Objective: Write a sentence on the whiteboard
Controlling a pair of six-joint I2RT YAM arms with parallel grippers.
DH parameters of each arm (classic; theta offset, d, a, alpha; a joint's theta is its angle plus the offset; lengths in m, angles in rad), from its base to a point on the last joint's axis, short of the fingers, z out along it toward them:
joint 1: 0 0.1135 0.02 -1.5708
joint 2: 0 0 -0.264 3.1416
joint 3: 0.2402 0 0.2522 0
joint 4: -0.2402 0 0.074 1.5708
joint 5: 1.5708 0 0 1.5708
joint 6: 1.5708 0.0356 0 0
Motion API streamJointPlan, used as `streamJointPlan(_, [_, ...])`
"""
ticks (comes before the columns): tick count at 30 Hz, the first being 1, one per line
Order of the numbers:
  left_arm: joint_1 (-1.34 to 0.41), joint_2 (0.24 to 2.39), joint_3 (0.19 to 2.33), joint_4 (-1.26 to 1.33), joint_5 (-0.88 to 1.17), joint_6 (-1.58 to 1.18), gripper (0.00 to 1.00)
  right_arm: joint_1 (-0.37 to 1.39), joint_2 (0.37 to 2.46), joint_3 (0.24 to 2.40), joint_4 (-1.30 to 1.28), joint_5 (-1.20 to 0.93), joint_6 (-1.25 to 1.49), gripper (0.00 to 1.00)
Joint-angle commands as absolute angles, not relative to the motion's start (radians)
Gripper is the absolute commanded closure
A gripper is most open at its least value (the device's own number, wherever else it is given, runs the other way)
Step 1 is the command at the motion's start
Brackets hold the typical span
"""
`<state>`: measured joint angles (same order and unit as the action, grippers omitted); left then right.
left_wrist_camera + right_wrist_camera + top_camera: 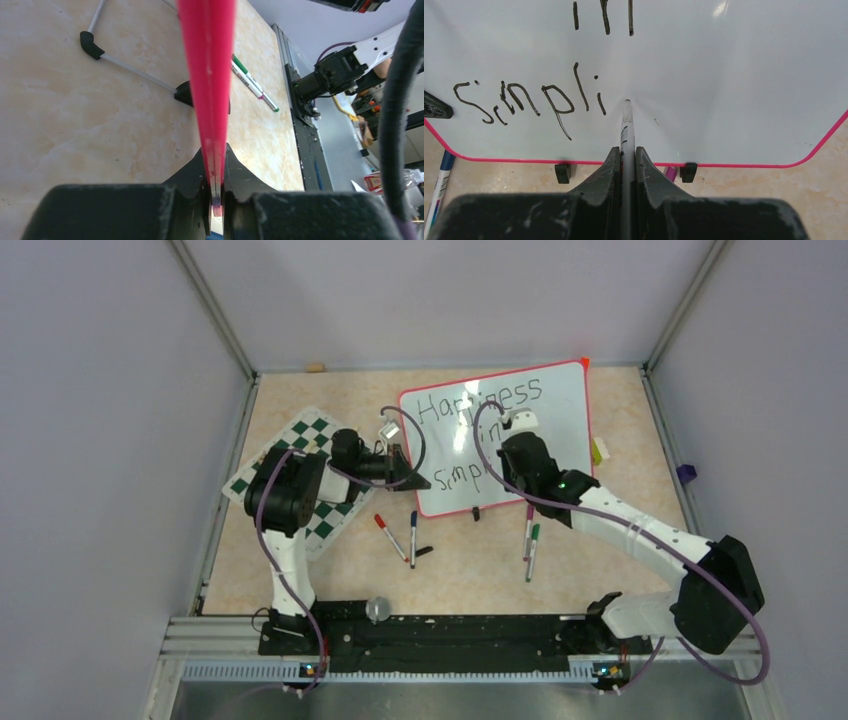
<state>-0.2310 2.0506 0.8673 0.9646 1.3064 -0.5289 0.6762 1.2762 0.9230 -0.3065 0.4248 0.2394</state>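
Red-framed white whiteboard (560, 420), green-checkered mat (308, 430)

checkered chess mat (312, 428), loose markers (413, 536), beige tabletop (460, 570)

Two arms are bolted to a black base rail (440, 635) with a ribbed silver strip (440, 670) along its near edge. The left arm (285, 510), over the rail's left end, and the right arm (640, 540), over its right end, share one build: smooth white tubes between bulky, rounded black joints. A purple cable (259, 525) loops loosely along each. A small green light (562, 483) glows on the right arm, far from the rail. The left gripper (215, 170) and right gripper (626, 160) have matte black, scuffed fingers tapering to wedges.
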Motion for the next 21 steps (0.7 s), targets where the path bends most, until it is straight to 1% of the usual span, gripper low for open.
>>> streamJointPlan(1, [-0.258, 2.103, 0.838, 1.199, 1.363, -0.691, 1.00, 0.669, 1.285, 0.946, -0.291, 0.461, 0.249, 1.00])
streamJointPlan(8, [-0.244, 2.221, 0.858, 1.614, 1.372, -1.030, 1.00, 0.669, 1.279, 0.955, -0.290, 0.466, 0.249, 1.00])
streamJointPlan(18, [-0.229, 2.211, 0.844, 1.589, 1.375, -0.995, 1.00, 0.669, 1.258, 0.959, -0.284, 0.442, 0.251, 1.00])
streamJointPlan(21, [-0.229, 2.202, 0.839, 1.546, 1.371, -0.954, 1.00, 0.669, 1.249, 0.963, -0.285, 0.439, 0.251, 1.00])
